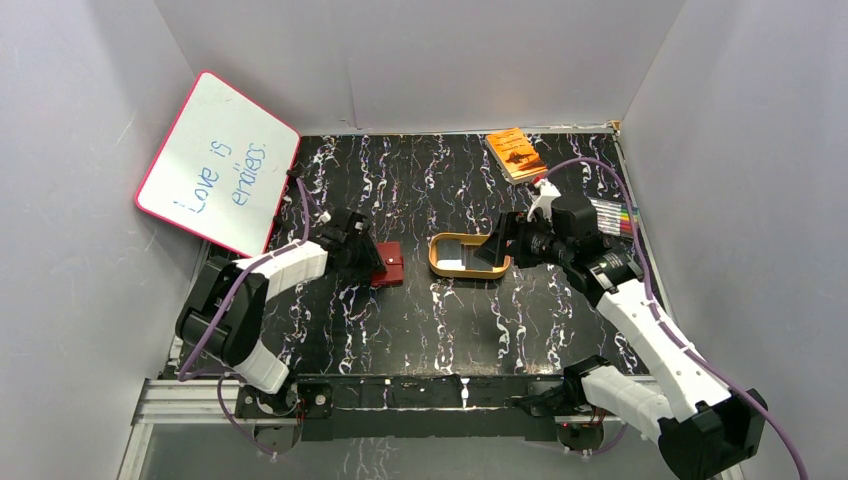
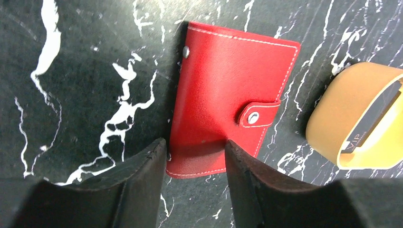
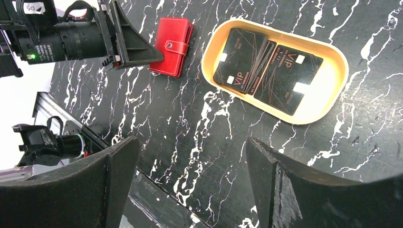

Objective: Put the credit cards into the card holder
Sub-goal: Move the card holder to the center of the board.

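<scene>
A white wipe board with a pink frame (image 1: 218, 165), leaning well out past the left pincer (image 1: 378, 262), carries blue handwriting: "Love is", then a word that may be "endless". Ahead of the right pincer (image 3: 190, 142), two black plastic cards (image 3: 240, 57) in the gold oval tray (image 3: 335, 59) each read "VIP" in rose letters. The line beneath is too small to read, as is the print on the orange book (image 1: 516, 152).

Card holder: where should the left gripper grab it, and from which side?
Best bet: pinch the card holder across its long edges at the end nearest the left gripper, from above, clear of the snap tab; it lies flat and shut.
</scene>
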`<state>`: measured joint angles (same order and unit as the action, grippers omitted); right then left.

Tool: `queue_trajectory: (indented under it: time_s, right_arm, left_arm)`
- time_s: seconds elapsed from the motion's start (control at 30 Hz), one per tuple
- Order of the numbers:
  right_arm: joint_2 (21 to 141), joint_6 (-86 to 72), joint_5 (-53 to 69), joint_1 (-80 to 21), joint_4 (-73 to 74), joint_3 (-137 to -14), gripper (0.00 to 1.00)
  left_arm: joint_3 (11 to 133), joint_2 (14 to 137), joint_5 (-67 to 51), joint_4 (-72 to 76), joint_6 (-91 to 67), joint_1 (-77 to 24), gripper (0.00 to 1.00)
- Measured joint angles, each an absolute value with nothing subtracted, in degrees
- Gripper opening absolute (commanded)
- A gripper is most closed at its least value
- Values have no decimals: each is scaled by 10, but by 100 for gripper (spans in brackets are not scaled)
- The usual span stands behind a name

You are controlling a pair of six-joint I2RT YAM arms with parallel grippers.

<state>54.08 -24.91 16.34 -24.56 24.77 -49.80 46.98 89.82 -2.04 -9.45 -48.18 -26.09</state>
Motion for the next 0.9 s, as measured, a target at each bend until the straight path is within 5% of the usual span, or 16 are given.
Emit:
queue_trajectory:
  time_s: [0.33,0.9]
  right_arm:
    - [563,-256,160,-285,233,-498,88]
    - [675,-362,19,-528,186,-498,75]
  left_arm:
    - [461,903,-27,-72,-476,-272,17]
    - [294,721,-24,-64,-568,-394,5]
